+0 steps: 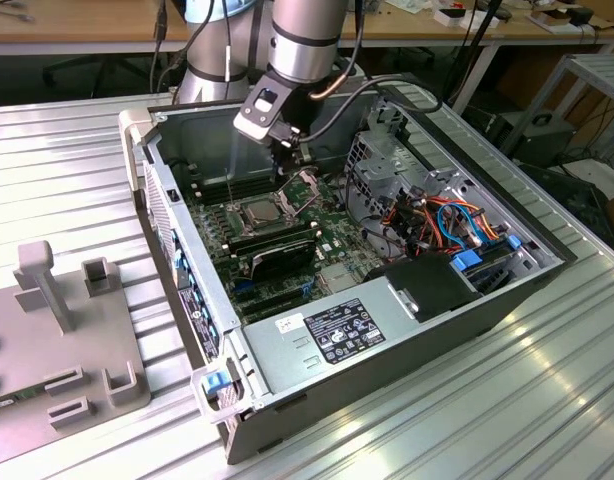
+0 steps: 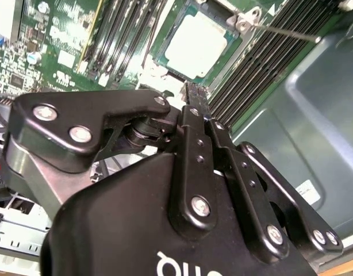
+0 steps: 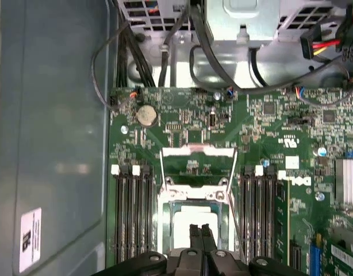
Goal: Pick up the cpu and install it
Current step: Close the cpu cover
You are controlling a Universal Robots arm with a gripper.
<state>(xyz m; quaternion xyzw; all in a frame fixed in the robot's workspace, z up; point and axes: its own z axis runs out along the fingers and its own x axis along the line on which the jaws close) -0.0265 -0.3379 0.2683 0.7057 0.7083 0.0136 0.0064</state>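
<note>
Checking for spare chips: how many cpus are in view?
1: the cpu lies in the open socket, below the shut gripper. The arm may hide more.

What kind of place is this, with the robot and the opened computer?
Probably a robotics lab or workshop. A robot arm reaches into an open computer case that sits on a ribbed metal table, and wooden desks stand behind.

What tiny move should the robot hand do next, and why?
Probably move a little sideways, toward the open frame: the cpu seems already seated in the socket, whose hinged frame stands open, and the gripper, shut and empty, hangs just over it.
</note>
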